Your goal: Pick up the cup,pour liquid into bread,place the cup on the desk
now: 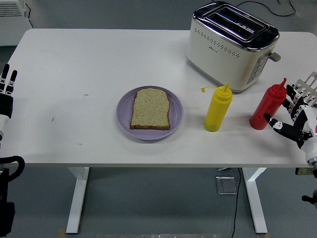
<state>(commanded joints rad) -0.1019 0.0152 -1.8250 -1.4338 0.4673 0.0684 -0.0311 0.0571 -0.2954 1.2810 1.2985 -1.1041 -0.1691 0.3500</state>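
fingers spread beside upright red squeeze bottle

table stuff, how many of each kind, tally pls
squeeze bottles: 2, yellow bottle and red bottle
toaster: 1
plate: 1
bread slice: 1
metal rack: 1
total: 6

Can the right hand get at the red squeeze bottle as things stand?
Probably yes. The right hand is open beside the red squeeze bottle, thumb tip near its base, nothing between them. The yellow squeeze bottle stands apart on the bottle's other side.
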